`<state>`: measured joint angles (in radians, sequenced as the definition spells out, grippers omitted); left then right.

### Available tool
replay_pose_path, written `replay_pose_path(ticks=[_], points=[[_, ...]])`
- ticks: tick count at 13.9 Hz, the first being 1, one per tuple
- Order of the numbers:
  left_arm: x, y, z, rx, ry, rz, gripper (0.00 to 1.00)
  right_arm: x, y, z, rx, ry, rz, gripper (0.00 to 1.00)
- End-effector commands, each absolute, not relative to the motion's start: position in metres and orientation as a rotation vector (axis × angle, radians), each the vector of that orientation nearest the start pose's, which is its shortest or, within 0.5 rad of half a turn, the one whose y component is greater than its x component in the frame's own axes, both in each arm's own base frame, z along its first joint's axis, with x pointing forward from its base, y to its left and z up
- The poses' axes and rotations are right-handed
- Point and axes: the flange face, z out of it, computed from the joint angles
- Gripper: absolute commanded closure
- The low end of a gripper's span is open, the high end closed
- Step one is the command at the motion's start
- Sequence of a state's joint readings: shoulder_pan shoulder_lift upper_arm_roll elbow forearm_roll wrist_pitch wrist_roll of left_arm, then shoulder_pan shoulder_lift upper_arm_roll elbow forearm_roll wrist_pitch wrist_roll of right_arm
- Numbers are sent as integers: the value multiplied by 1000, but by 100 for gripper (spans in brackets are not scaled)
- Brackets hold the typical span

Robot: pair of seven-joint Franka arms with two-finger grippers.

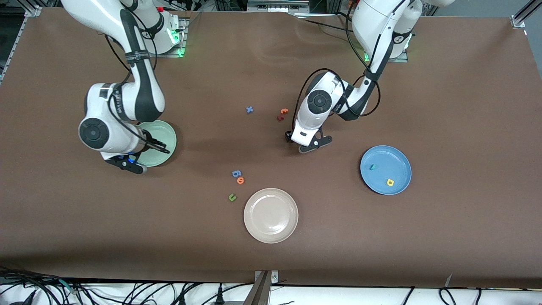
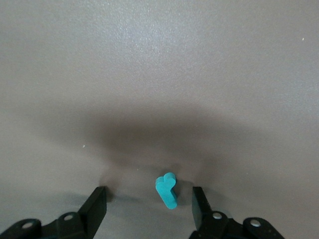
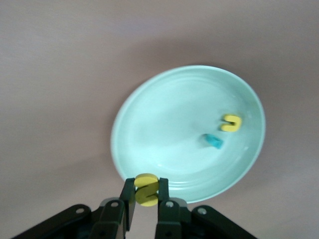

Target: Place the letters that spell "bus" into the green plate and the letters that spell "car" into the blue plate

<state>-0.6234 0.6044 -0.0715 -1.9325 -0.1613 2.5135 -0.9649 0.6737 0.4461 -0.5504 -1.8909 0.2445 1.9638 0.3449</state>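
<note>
Left wrist view: the teal "r" (image 2: 167, 189), a small hook-shaped foam letter, lies flat on the brown table (image 2: 159, 74), bracketed by the jaws of the left gripper (image 2: 149, 201). Jaws stand apart, one finger on each side, neither touching. The letter sits off-centre, close to one fingertip (image 2: 198, 199) and well clear of the other. Its long axis runs roughly along the fingers, so a closing pinch would fall across its narrow width; judged a workable line-up, though the nearer finger would likely nudge it first.

Front view: left gripper (image 1: 308, 143) low at mid-table, near the red and orange pair (image 1: 282, 114). The blue plate (image 1: 398, 157) lies toward the left arm's end and already holds a teal "c" (image 1: 372, 167) and a yellow "a" (image 1: 390, 182). The "r" is judged the last of "car" outstanding, with the left arm the nearer one.

Right wrist view: right gripper (image 3: 146, 191), jaws closed on the yellow "s" (image 3: 146, 189), hangs over the rim of the green plate (image 3: 164, 129). A yellow "u" (image 3: 232, 122) and a teal "b" (image 3: 213, 141) lie in that plate, close together. Releasing from here may drop the "s" on the rim; a short carry inward looks safer.

Unused items on the table: cream-white plate (image 1: 271, 215), blue "x" (image 1: 250, 109), blue "6"-like piece (image 1: 236, 173), orange "o" (image 1: 240, 180), dark green "u" (image 1: 232, 197).
</note>
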Motion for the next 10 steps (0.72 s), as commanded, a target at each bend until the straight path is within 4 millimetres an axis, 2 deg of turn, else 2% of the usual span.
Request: replay_pose_path(ticks=[1, 5, 7, 8, 9, 10], points=[[476, -403, 169, -3143, -689, 180, 36, 557, 89, 250, -3124, 540, 488, 87], [476, -403, 168, -3141, -691, 182, 63, 543, 77, 218, -3151, 544, 396, 87], [477, -404, 169, -3142, -696, 181, 71, 539, 74, 206, -3164, 545, 363, 84], [477, -404, 169, -3142, -696, 181, 76, 539, 74, 206, -3160, 550, 365, 78], [477, -404, 169, -3142, -698, 182, 80, 540, 75, 206, -3158, 551, 365, 66], [477, -404, 169, -3142, -698, 182, 84, 539, 76, 206, -3158, 551, 366, 47]])
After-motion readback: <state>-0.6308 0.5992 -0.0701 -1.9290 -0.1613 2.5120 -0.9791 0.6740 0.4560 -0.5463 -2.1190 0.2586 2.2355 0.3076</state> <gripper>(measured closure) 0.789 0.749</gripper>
